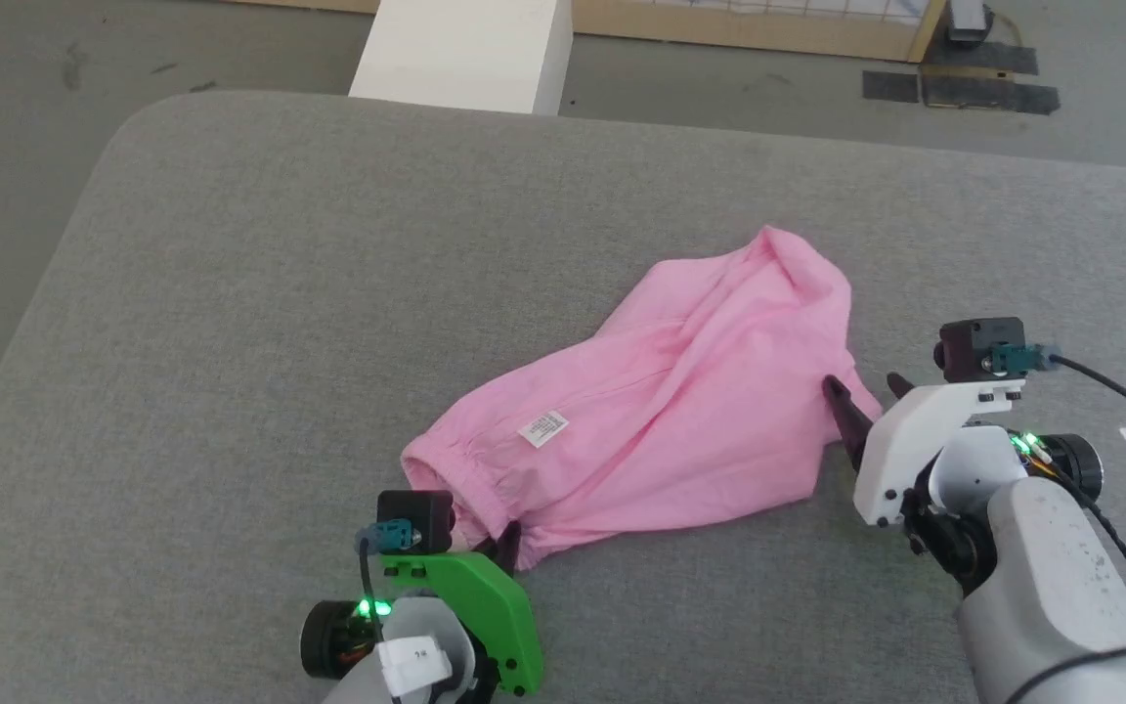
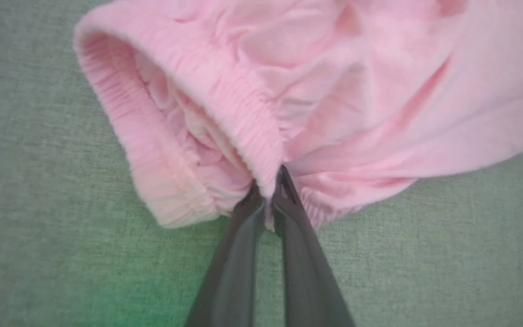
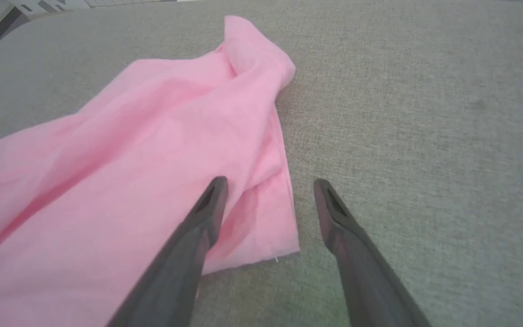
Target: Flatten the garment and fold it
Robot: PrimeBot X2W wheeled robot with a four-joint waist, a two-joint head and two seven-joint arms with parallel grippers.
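The garment (image 1: 661, 401) is light pink and lies rumpled on the grey padded table (image 1: 260, 293), with a small white label (image 1: 543, 428) on its upper side. Its gathered ribbed edge (image 2: 243, 118) faces my left gripper (image 2: 268, 186), which is shut on that edge at the garment's near left end. My left gripper (image 1: 509, 540) sits low in the head view. The right gripper (image 3: 270, 186) stands open over the garment's right corner (image 3: 266, 227), one finger above the cloth and the other above bare table. In the head view the right gripper (image 1: 866, 391) reaches over the garment's right side.
The table's rounded far left corner (image 1: 152, 117) borders a grey floor. A white block (image 1: 465, 49) stands beyond the far edge, with a wooden frame (image 1: 749, 29) and dark floor patches (image 1: 983, 88) behind it. Bare table surface lies all round the garment.
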